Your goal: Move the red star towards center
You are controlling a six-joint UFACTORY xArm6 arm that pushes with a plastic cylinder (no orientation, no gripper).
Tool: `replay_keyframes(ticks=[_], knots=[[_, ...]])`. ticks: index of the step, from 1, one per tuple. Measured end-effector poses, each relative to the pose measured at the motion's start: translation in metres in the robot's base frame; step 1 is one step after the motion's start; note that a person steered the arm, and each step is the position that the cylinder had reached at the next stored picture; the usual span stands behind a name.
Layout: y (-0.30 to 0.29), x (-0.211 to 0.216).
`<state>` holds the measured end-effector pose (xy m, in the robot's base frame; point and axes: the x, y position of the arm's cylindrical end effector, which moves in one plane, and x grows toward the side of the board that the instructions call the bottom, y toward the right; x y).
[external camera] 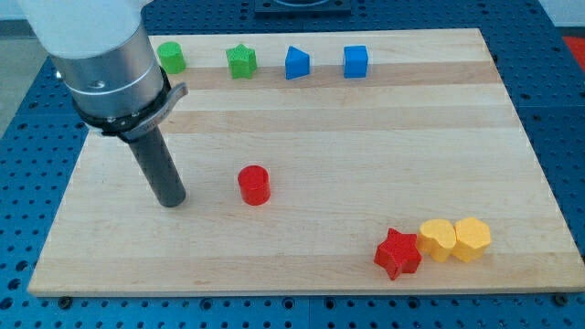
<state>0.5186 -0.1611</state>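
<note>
The red star (398, 253) lies near the view's bottom right on the wooden board (366, 137), touching a yellow block (437, 239) on its right. My tip (171, 201) rests on the board at the view's left, far left of the red star and about a hand's width left of a red cylinder (254, 185). The tip touches no block.
A second yellow block (473, 238), hexagon-like, sits against the first. Along the view's top stand a green cylinder (171, 57), a green star (241, 61), a blue angled block (297, 63) and a blue cube (356, 61). Blue perforated table surrounds the board.
</note>
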Motion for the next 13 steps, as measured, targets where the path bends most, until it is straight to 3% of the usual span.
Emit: replay_keyframes(ticks=[3,4,5,6,8,11,12,13], knots=[[0.057,0.020],[0.078,0.046],[0.079,0.100],[0.083,0.100],[0.166,0.087],[0.214,0.030],[0.278,0.003],[0.362,0.017]])
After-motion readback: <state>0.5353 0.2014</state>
